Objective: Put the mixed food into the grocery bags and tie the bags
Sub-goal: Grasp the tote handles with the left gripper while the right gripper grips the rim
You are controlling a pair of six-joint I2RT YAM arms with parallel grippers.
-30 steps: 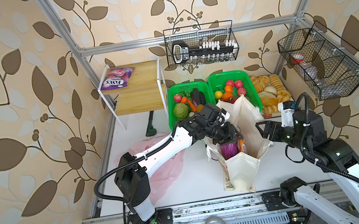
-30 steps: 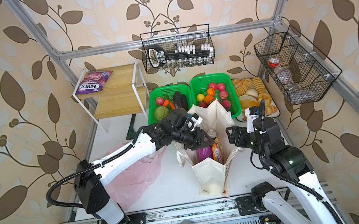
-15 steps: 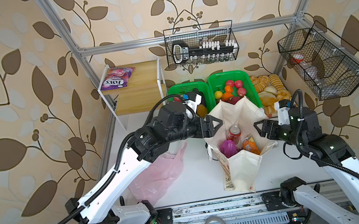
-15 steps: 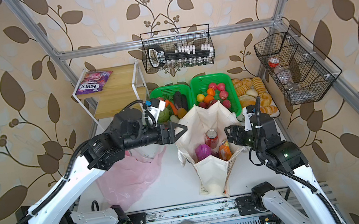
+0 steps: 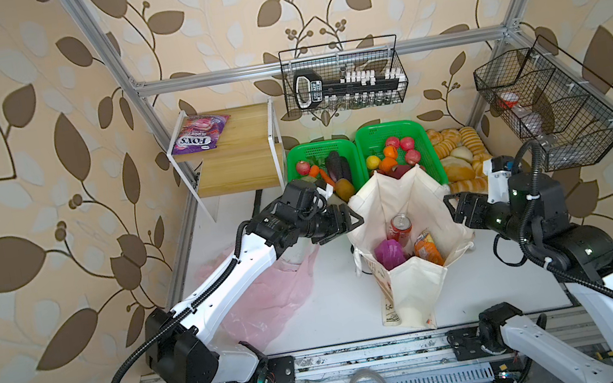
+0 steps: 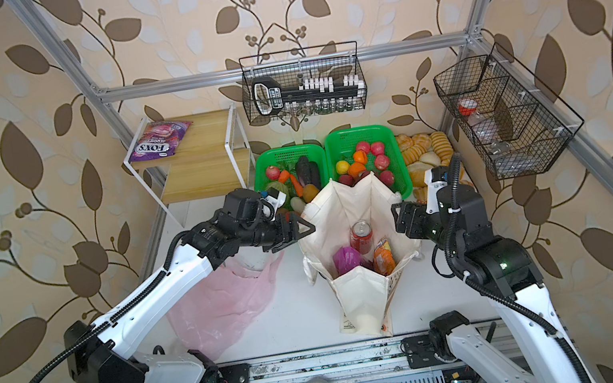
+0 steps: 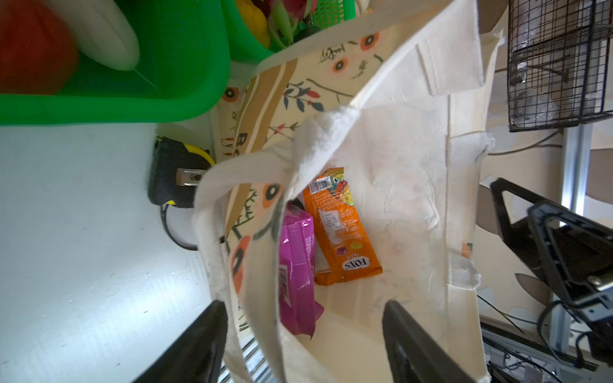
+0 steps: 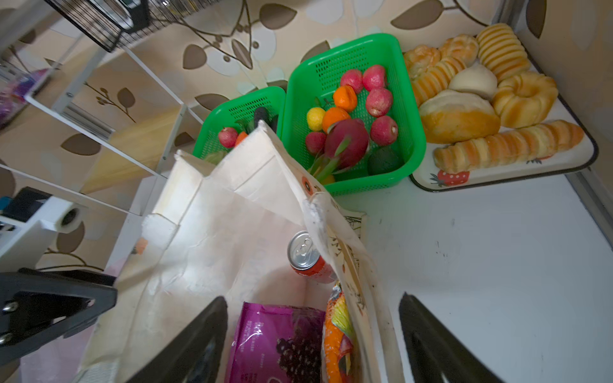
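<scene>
The cream floral tote [image 5: 411,297] [image 6: 360,297] stands open mid-table. Inside it are a red soda can [image 5: 400,225] [image 8: 305,257], a purple grape packet [image 5: 389,253] [image 8: 282,341] and an orange FOX'S pouch [image 5: 425,247] [image 7: 338,232]. My left gripper [image 5: 352,220] [image 7: 305,306] is open, and the tote's left rim and strap run between its fingers. At the right rim my right gripper [image 5: 451,204] [image 8: 313,298] is open astride the wall. The pink plastic bag [image 5: 272,299] lies flat at the left. A dragon fruit [image 8: 348,139], a lemon [image 8: 315,118] and an orange [image 8: 333,117] sit in a basket.
Two green baskets [image 5: 420,139] and a bread tray [image 8: 497,179] stand behind the tote. A wooden shelf [image 5: 241,161] at the back left carries a purple FOX'S pouch [image 5: 198,134]. Wire baskets [image 5: 551,105] hang on the walls. A tape measure [image 7: 175,172] lies beside the tote.
My left gripper came out of the tote, rose to its left, then dropped back to the left rim. The tote's mouth stands wider. The right gripper has risen a little.
</scene>
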